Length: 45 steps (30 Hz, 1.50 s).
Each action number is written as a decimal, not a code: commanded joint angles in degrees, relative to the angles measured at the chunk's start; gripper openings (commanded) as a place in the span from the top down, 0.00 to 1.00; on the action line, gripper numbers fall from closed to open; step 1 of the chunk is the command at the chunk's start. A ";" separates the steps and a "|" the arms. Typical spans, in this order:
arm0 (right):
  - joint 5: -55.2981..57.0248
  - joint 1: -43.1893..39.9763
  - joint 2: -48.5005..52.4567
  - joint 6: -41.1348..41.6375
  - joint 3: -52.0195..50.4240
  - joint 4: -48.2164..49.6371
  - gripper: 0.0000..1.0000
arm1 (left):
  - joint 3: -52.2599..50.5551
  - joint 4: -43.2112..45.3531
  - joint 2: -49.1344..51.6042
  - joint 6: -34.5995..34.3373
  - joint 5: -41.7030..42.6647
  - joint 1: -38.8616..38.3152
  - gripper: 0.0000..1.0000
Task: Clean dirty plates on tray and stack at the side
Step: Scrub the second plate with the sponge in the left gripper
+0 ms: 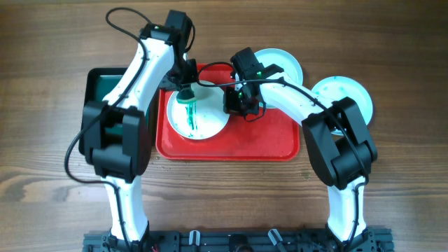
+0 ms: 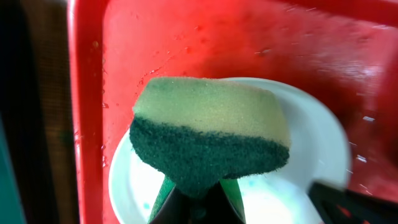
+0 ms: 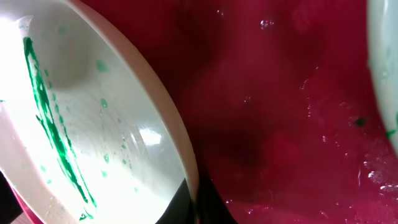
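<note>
A white plate with a long green streak lies on the left half of the red tray. My left gripper is shut on a yellow-and-green sponge and holds it over the plate's far edge. My right gripper is shut on the plate's right rim; the streaked plate face shows in the right wrist view. A second plate lies at the tray's back right corner, partly under my right arm. A third plate lies on the table to the right.
A dark green tray sits left of the red tray, mostly under my left arm. The red tray floor is wet with droplets. Bare wooden table surrounds the trays.
</note>
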 commanded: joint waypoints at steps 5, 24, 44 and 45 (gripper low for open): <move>1.38 -0.13 1.70 -2.64 -0.33 0.81 0.96 | -0.11 -0.13 6.97 9.40 -2.38 0.31 0.96; 1.33 -0.13 1.70 -3.78 -0.33 1.57 0.96 | -4.28 -2.82 8.81 11.61 -15.41 -1.92 0.96; 1.36 -0.13 1.70 -4.24 -0.33 1.84 0.96 | -4.28 15.72 8.81 16.50 5.79 -2.95 0.96; 1.36 -0.13 1.70 -4.26 -0.33 1.84 0.96 | -4.28 16.00 8.81 18.82 8.85 -3.15 0.96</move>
